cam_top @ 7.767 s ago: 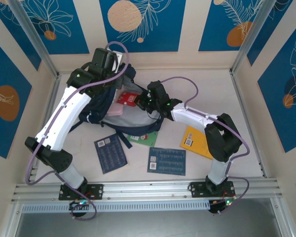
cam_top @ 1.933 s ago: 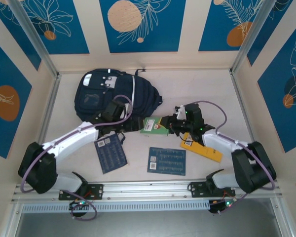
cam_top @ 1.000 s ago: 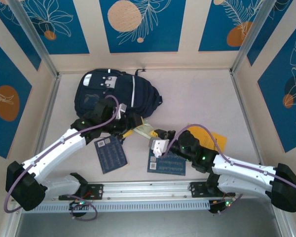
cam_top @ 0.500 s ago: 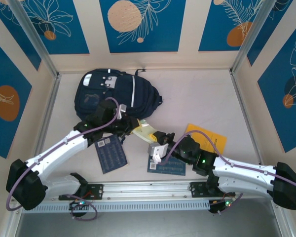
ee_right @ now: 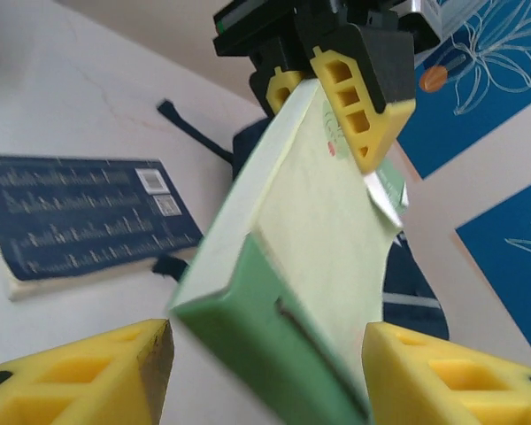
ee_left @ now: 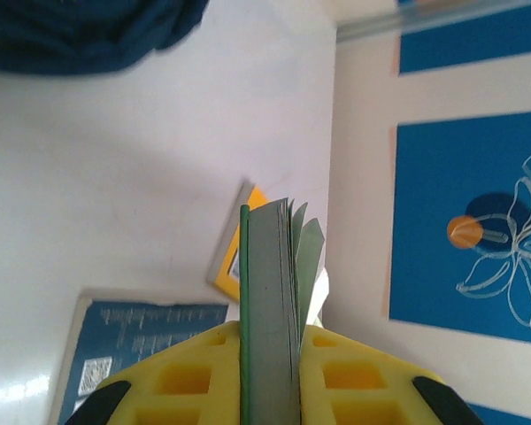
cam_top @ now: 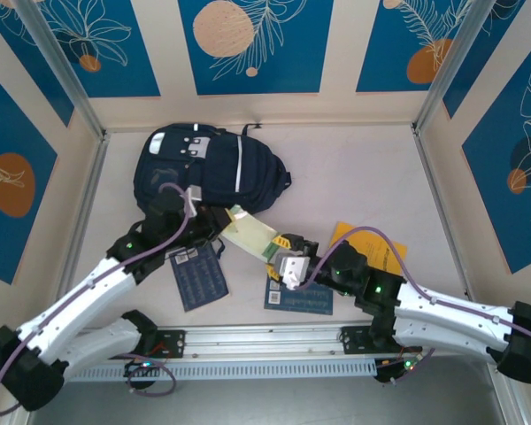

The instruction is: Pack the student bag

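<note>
The student bag (cam_top: 208, 168), a dark navy backpack with white stripes, lies zipped at the back left of the table; it also appears in the wrist views (ee_left: 88, 35) (ee_right: 407, 274). A green book (cam_top: 252, 237) hangs tilted above the table in front of it. My left gripper (cam_top: 224, 226) is shut on the book's far end, and the yellow fingers (ee_left: 186, 381) pinch its pages (ee_left: 270, 266). My right gripper (cam_top: 283, 250) is open, its fingers (ee_right: 80, 372) standing either side of the book's near end (ee_right: 292, 292) without pressing it.
Two dark blue books lie flat near the front, one on the left (cam_top: 199, 274) and one in the middle (cam_top: 299, 292). A yellow book (cam_top: 372, 252) lies at the right, partly under my right arm. Walls enclose the table on three sides.
My left gripper has shut on the green book and my right gripper has opened off it. The book has swung a little to the left, toward the bag.
</note>
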Robot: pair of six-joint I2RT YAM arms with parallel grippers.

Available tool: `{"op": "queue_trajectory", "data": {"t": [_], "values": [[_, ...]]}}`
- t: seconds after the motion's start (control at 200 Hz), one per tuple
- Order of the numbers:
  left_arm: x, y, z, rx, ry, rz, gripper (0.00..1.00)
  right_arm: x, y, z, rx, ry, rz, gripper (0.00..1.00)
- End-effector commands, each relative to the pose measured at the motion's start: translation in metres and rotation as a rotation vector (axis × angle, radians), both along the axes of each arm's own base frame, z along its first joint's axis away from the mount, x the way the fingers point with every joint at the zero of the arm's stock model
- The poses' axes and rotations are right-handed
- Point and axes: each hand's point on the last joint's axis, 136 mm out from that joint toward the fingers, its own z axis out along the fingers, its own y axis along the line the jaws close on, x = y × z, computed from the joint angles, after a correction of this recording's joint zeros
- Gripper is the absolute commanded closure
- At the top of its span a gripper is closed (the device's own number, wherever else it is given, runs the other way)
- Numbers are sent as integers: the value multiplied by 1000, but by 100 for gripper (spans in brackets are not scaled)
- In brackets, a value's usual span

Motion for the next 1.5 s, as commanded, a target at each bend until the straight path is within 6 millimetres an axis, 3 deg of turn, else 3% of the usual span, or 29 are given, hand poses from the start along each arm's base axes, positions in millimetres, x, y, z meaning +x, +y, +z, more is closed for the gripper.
{"op": "queue_trajectory", "data": {"t": [0.0,0.155,0.275,0.395,0.455,0.51,0.62,0.715,0.875,1.205,1.495], "values": [[15,32,21,29,-142,166,100,-19,1,17,125,144,68,38],[17,48,27,33,-221,235,100,-17,-1,35,285,333,47,36],[18,46,28,10,-250,233,100,19,-19,54,478,644,-172,35],[18,42,32,-32,-283,216,100,43,-33,52,546,978,-287,38],[17,40,35,-41,-300,205,100,59,-38,52,670,1099,-340,48],[17,38,38,-52,-317,196,100,72,-47,45,782,1248,-437,49],[15,36,44,-76,-342,187,100,82,-46,24,878,1600,-495,37],[15,34,47,-86,-354,175,100,80,-29,28,942,1792,-344,24],[15,31,48,-92,-360,159,100,76,-9,38,981,1861,-193,20],[17,25,47,-116,-344,143,100,74,28,41,995,1907,-92,21],[16,18,43,-126,-325,120,100,80,54,46,1025,1851,-30,40]]}}
